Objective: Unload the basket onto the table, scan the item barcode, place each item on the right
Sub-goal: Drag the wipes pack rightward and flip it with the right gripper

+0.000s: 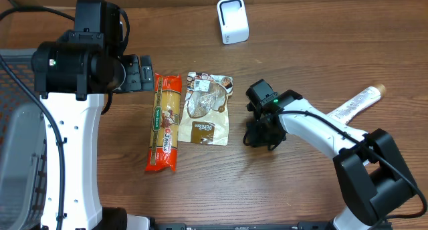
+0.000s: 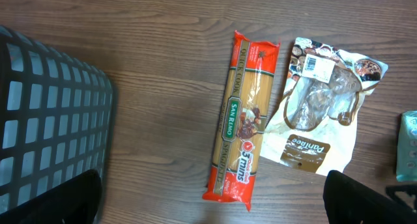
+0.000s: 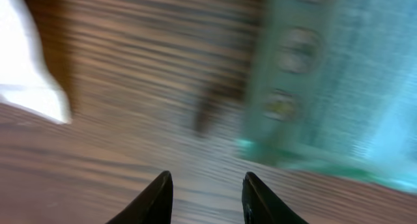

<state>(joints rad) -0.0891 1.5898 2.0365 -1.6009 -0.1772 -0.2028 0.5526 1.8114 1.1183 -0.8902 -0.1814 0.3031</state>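
The white barcode scanner (image 1: 233, 21) stands at the back of the table. A red spaghetti pack (image 1: 164, 123) (image 2: 242, 123) and a brown-and-clear pasta bag (image 1: 208, 108) (image 2: 320, 113) with a white label (image 2: 317, 66) lie flat side by side. My left gripper (image 1: 143, 73) (image 2: 215, 208) hangs wide open above the spaghetti pack, holding nothing. Lowered to the table right of the bag, my right gripper (image 1: 257, 134) (image 3: 207, 178) is open by a narrow gap with bare wood between its fingers. A blurred teal package (image 3: 326, 81) (image 2: 408, 146) lies just beyond them, to the right.
A dark mesh basket (image 1: 13, 123) (image 2: 45, 120) stands at the left table edge. A long pale wrapped item (image 1: 358, 103) lies at the right, behind the right arm.
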